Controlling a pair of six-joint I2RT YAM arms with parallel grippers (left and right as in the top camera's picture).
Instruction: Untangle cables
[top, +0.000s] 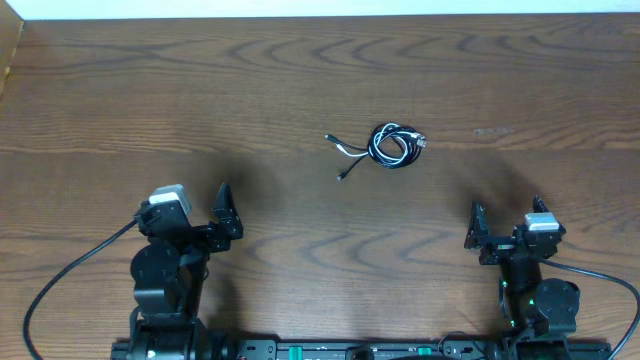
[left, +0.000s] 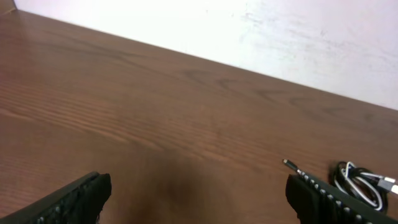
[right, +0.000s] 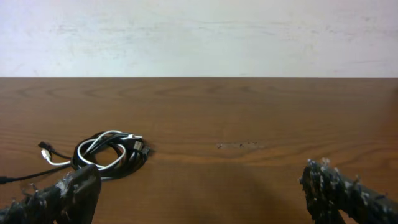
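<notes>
Both my claws are spread wide, nothing in either. The left claw (top: 195, 207) and right claw (top: 508, 218) sit well apart over the wood table (top: 300, 80). The cables (top: 393, 145), 2 black & 1 white, lie coiled together in one small bundle on the table, w/ a few loose plug ends trailing off to its left. The bundle is out ahead of both claws, between them, closer to the right one & touching neither. In the left wrist view it's at the far right edge; in the right wrist view it's ahead-left.
</notes>
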